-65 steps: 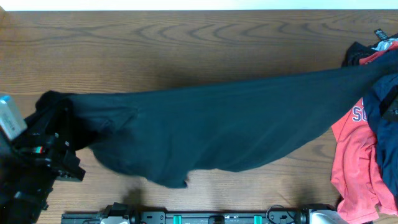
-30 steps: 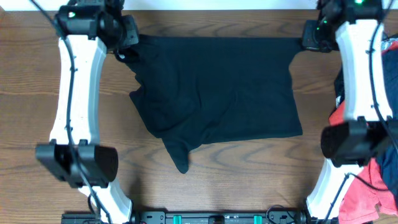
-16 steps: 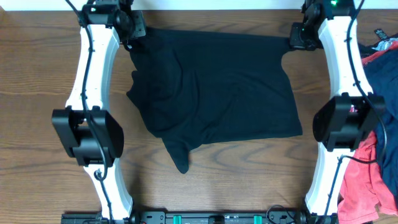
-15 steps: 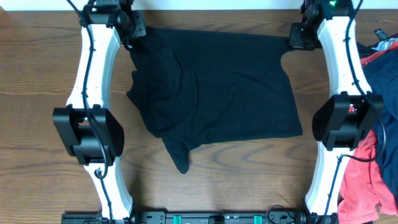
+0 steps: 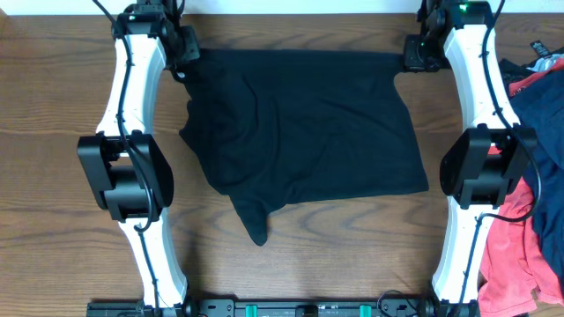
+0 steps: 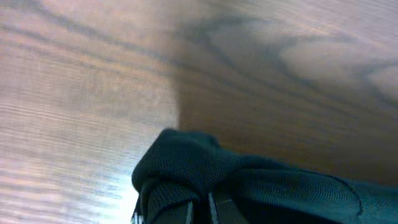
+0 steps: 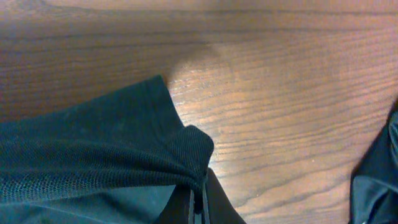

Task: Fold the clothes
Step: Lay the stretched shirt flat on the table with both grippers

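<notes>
Looking way flatter than two seconds ago, the black shirt sits clamped at 11 and 1 o'clock by the left gripper and right gripper, probably fold-ready.

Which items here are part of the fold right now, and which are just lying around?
In hand: black shirt, pinched at its far corners by left tool and right tool.
Lying about: red shirt, navy garment, heaped at the right, untouched.
</notes>
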`<action>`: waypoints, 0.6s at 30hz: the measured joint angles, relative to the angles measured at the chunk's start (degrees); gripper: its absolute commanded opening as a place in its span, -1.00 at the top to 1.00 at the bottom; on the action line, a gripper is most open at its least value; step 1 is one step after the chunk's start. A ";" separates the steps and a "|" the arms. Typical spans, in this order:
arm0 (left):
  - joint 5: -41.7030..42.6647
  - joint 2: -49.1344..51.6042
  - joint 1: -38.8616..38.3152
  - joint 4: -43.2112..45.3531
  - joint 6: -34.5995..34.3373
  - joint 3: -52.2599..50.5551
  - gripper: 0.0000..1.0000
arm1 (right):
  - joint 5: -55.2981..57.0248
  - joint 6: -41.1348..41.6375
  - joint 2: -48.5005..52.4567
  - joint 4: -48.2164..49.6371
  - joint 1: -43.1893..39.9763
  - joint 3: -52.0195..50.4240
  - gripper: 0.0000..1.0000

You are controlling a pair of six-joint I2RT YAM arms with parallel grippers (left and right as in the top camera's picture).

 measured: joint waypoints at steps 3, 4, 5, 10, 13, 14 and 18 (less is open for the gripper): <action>0.15 0.00 0.07 -3.41 0.00 0.00 0.88 | -0.72 -0.57 0.00 -0.48 -0.52 0.00 0.98; 0.20 0.02 0.04 -4.02 0.00 0.00 0.88 | -1.07 -0.66 0.00 -0.83 -0.79 0.00 0.98; 0.22 0.04 0.04 -4.61 0.00 0.00 0.88 | -1.53 -0.85 0.00 -1.27 -1.09 0.00 0.98; 0.50 0.09 0.04 -6.08 0.00 0.00 0.88 | -3.56 -1.14 0.00 -3.85 -2.54 0.00 0.98; 0.61 0.09 0.04 -5.88 0.00 0.00 0.88 | -3.96 -1.27 0.00 -3.87 -2.64 0.00 0.98; 0.61 0.09 0.04 -5.29 0.00 0.00 0.88 | -4.00 -1.31 0.00 -3.39 -2.64 0.00 0.98; 0.61 0.09 0.04 -1.31 0.00 0.00 0.88 | -4.39 -1.55 0.00 1.86 -2.67 -0.02 0.98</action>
